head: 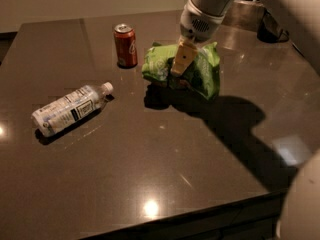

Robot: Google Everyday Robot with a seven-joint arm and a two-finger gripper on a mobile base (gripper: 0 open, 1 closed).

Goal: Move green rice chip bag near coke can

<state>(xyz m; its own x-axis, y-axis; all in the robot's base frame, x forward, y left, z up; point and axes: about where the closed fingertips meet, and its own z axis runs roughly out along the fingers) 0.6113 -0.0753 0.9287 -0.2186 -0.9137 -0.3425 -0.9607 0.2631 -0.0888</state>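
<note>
The green rice chip bag (200, 71) is held a little above the dark table, its shadow below it. My gripper (181, 66) comes down from the upper right and is shut on the bag's middle, one tan finger (182, 59) showing in front. The coke can (125, 45) stands upright just left of the bag, a short gap between them.
A clear plastic water bottle (70, 109) with a white cap lies on its side at the left. The dark table (150, 174) ends in a front edge at the bottom. A dark object (270, 26) sits at the far right back.
</note>
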